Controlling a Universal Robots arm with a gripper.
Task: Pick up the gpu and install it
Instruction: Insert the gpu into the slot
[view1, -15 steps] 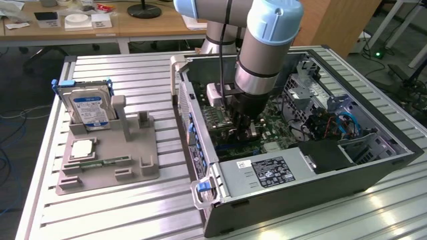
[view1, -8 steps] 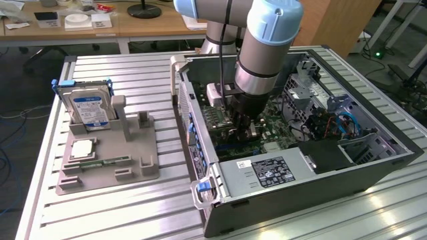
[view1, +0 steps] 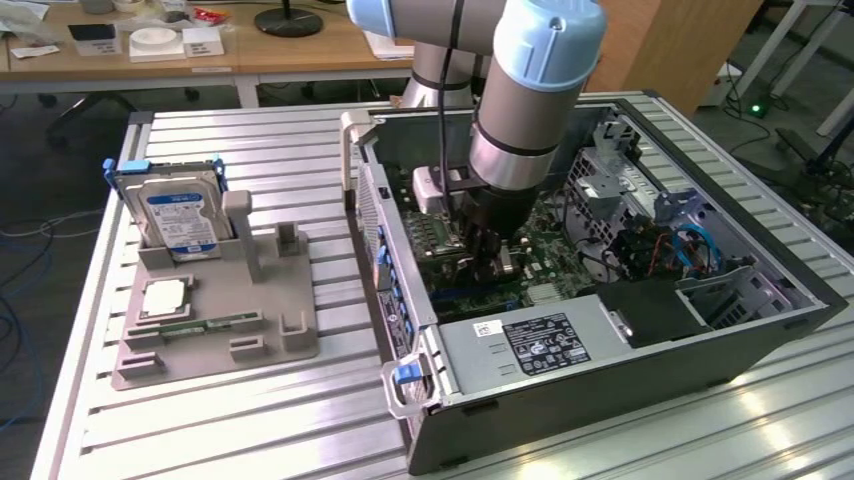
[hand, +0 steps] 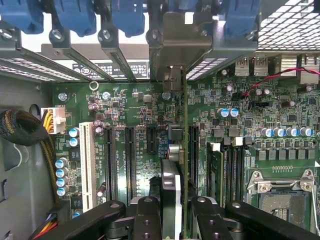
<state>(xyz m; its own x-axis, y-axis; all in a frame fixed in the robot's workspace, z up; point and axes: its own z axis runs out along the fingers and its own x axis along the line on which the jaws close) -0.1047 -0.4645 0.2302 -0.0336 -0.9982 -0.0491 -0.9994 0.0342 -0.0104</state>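
The gripper (hand: 177, 210) was lowered inside the open computer case (view1: 747, 340), its fingers (hand: 146, 220) closed on the gpu (hand: 184, 150). The card stood edge-on above the motherboard (hand: 125, 110), its bracket at the rear slot openings.

— what kind of place is this?
— a lab where a robot works. a big robot arm (view1: 527, 100) reaches into an open computer case (view1: 601, 300) on a metal table (view1: 240, 420).
— what else shows it?
— a grey tray (view1: 214, 330) holds computer parts, like a hard drive (view1: 180, 220). behind are wooden desks (view1: 200, 60) with small things on them, and cables (view1: 20, 330) lie on the floor.
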